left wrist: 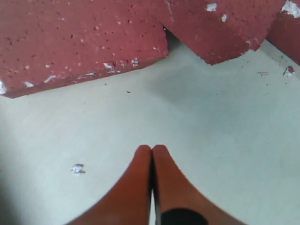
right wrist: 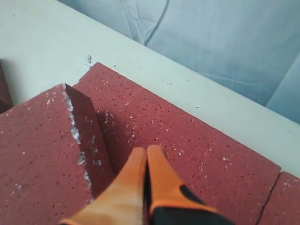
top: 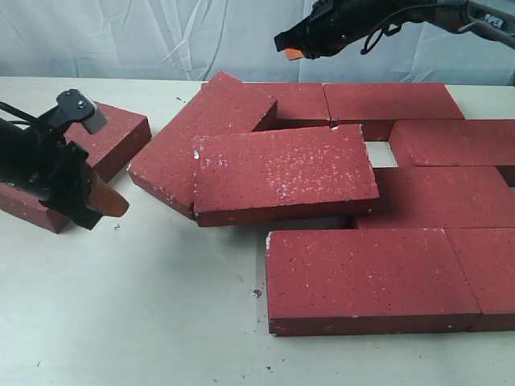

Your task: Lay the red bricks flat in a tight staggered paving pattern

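Several red bricks lie on the pale table. Two flat ones (top: 362, 277) form a front row, with more behind them (top: 394, 100). One brick (top: 282, 173) rests tilted on top of its neighbours, and another (top: 201, 129) lies askew to its left. A lone brick (top: 105, 149) sits at the far left. My left gripper (top: 113, 201) hovers shut and empty over bare table in front of that lone brick; its tips (left wrist: 152, 149) touch. My right gripper (top: 291, 53) hangs shut above the back row, its tips (right wrist: 146, 151) over a flat brick (right wrist: 197, 145) beside a raised brick's chipped edge (right wrist: 75, 131).
A wrinkled pale blue cloth (top: 161, 36) hangs behind the table. Small brick crumbs (left wrist: 78, 168) lie on the table top (top: 145, 305) in front of the left gripper. A small gap (top: 378, 153) shows between the back bricks.
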Tool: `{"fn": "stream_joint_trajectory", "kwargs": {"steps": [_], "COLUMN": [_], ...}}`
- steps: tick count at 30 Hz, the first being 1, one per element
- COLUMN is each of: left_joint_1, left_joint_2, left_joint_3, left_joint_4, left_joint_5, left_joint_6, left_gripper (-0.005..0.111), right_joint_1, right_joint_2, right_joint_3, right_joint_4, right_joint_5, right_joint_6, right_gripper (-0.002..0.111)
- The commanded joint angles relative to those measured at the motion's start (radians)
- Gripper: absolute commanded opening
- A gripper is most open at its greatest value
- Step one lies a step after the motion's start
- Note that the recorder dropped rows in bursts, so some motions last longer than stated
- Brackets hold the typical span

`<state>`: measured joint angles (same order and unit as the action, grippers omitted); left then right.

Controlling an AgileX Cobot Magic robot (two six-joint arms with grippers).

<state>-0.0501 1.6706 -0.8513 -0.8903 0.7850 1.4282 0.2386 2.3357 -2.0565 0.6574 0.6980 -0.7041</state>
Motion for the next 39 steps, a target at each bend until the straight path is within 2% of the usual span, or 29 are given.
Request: {"fn": "stream_joint_trajectory", "kwargs": {"steps": [1,20,25,32,39], "left_joint_1": [-0.002,-0.002,-0.002,-0.002,-0.002], "left_joint_2": [0.057,0.244,0.251,0.251,0.247], "left_joint_3": [-0.028,-0.135,-0.140,-0.140,-0.142], "left_joint_4": [0.001,-0.089,-0.121,-0.237,-0.239], "left_joint_5": [0.034,0.000,-0.004,-0.066,-0.090], "left_joint_6": [0.004,0.030,0.033,0.128,0.128], "left_gripper": [0.000,0.000,0.000,0.000,0.000], "right_joint_1": [0.009,0.044,0.057,0.094,0.100], "right_joint_2": [0.063,0.142,0.157,0.157,0.157], "right_joint_3": [-0.058,-0.072,-0.072,-0.072,-0.072], "right_joint_4": [0.000,-0.010,-0.008,-0.008,0.005], "right_joint_5": [0.003,-0.042,-0.040,-0.040,-0.022], "right_joint_6": [0.002,-0.009,-0.016,-0.055,-0.055], "right_gripper": [-0.001,-0.001,-0.001,-0.001,-0.001]}}
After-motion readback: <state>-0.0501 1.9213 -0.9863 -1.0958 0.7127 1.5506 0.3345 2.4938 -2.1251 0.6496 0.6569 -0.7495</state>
